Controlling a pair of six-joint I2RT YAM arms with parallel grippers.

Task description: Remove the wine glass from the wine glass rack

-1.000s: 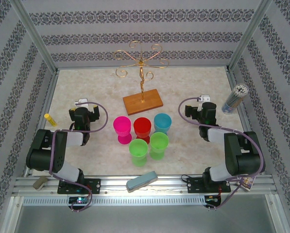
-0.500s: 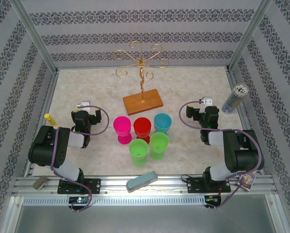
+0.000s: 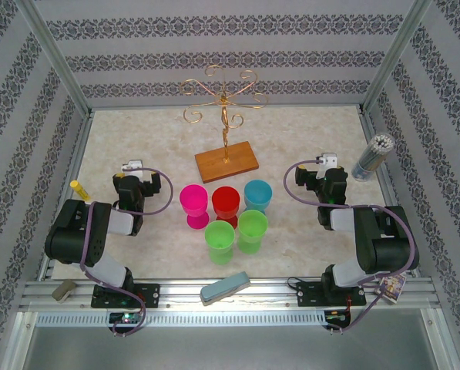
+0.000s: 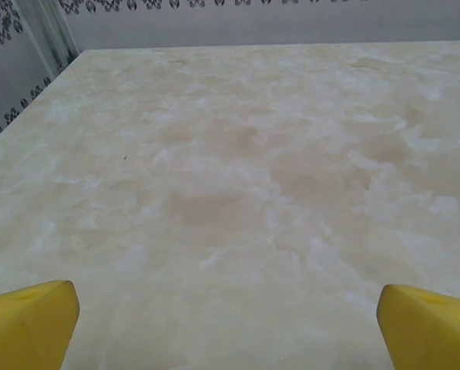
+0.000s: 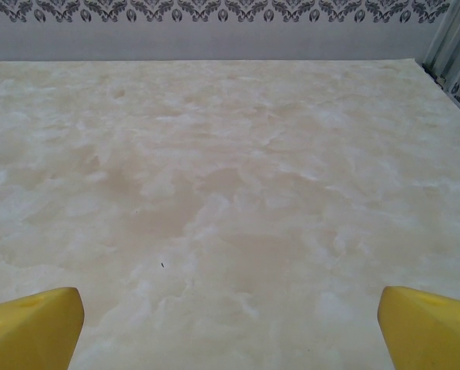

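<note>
The wine glass rack (image 3: 223, 96), gold wire scrolls on a slim post, stands on its brown wooden base (image 3: 226, 161) at the back middle of the table; nothing hangs from its arms. In front of it several coloured stemmed wine glasses stand upright in a cluster: pink (image 3: 193, 200), red (image 3: 225, 202), blue (image 3: 257, 195) and two green (image 3: 220, 237). My left gripper (image 3: 141, 179) (image 4: 230, 331) rests low, left of the cluster, open, its yellow fingertips (image 4: 29, 324) wide apart over bare marble. My right gripper (image 3: 322, 171) (image 5: 230, 331) sits to the right, open with nothing between its fingertips (image 5: 430, 324).
A yellow marker (image 3: 80, 190) stands by the left wall. A tube of sticks (image 3: 372, 156) stands at the right wall. A grey-blue case (image 3: 225, 287) and a small block (image 3: 62, 290) lie on the front rail. Patterned walls enclose three sides.
Both arms drew back a little toward their bases early in the second and have since barely moved. The rack and glasses have not moved.
</note>
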